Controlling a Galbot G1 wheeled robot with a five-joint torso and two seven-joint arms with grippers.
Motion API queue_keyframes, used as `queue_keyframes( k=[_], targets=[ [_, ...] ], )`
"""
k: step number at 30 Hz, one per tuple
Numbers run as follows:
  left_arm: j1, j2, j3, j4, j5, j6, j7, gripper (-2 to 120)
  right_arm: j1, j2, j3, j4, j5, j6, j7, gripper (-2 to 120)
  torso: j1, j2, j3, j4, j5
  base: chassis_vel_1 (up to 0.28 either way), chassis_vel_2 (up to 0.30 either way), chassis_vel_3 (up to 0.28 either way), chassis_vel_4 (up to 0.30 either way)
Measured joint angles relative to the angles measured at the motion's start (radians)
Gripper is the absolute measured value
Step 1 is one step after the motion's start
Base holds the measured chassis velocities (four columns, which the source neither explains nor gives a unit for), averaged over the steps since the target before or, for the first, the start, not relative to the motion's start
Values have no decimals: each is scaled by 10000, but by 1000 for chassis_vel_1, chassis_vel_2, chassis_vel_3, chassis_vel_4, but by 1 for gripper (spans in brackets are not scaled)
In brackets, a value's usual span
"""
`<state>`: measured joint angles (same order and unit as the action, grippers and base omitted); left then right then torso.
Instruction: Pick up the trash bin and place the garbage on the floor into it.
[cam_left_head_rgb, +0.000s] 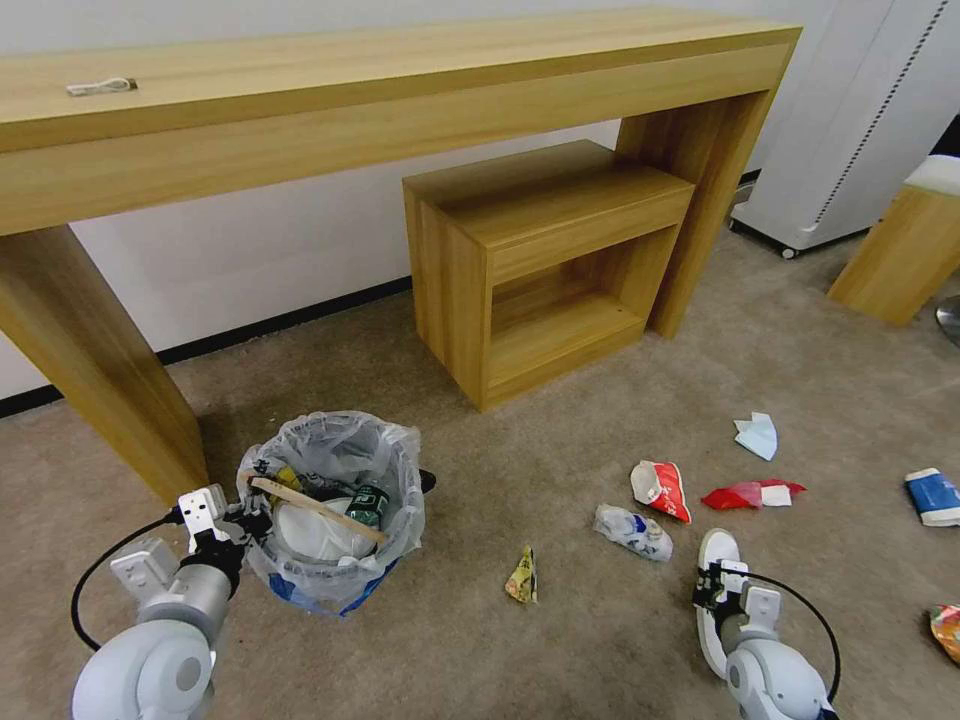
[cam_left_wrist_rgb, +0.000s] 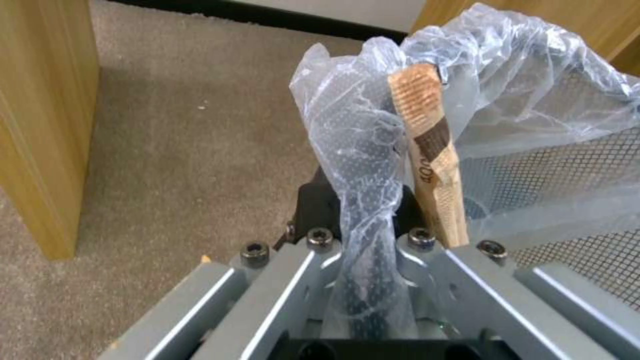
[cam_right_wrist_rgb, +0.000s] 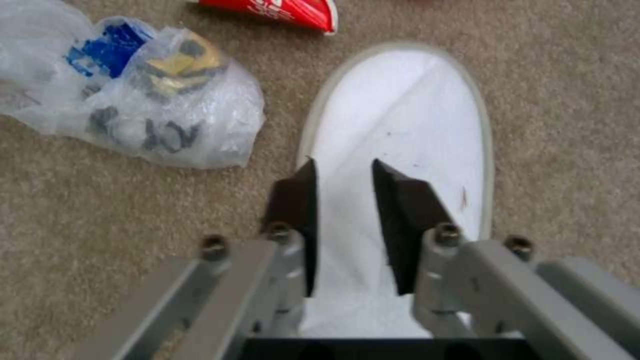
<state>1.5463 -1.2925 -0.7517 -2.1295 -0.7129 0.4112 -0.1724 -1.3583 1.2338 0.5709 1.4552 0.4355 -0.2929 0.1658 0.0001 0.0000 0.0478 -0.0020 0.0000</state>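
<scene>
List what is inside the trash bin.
Inside the trash bin: a long brown wrapper, a white slipper, a clear bottle with a green label. Whatever lies beneath them is covered.

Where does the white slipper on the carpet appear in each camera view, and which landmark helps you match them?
Head view: the white slipper lies low on the right, under the right pincer.
Right wrist view: the slipper sits in the middle, beneath the open pincer.
Left wrist view: faces the trash bin, gripped at its rim by the left pincer.
Shared landmark: the clear plastic packet beside the slipper.
</scene>
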Motion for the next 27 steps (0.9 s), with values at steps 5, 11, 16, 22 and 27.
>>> queue_keyframes(
  k=[5,11,16,22,27],
  targets=[
    [-23,3,23,-1,0,0,0,3,-1,5,-18,101,43,-77,77,47,0,0,0,0,1,0,0,0,0],
    [-21,13,25,3,-1,0,0,3,-3,-34,-26,136,61,-116,92,68,0,0,0,0,0,0,0,0,0],
    [-21,24,14,2,-10,0,0,3,10,-5,-38,122,54,-114,94,85,0,0,0,0,0,0,0,0,0],
    [-21,11,14,23,-9,0,0,3,35,48,-34,-60,18,-54,94,96,0,0,0,0,1,0,0,0,0],
    [-1,23,-3,58,-6,0,0,3,153,74,3,-305,-16,-6,95,97,0,0,0,0,0,0,0,0,0]
  ],
)
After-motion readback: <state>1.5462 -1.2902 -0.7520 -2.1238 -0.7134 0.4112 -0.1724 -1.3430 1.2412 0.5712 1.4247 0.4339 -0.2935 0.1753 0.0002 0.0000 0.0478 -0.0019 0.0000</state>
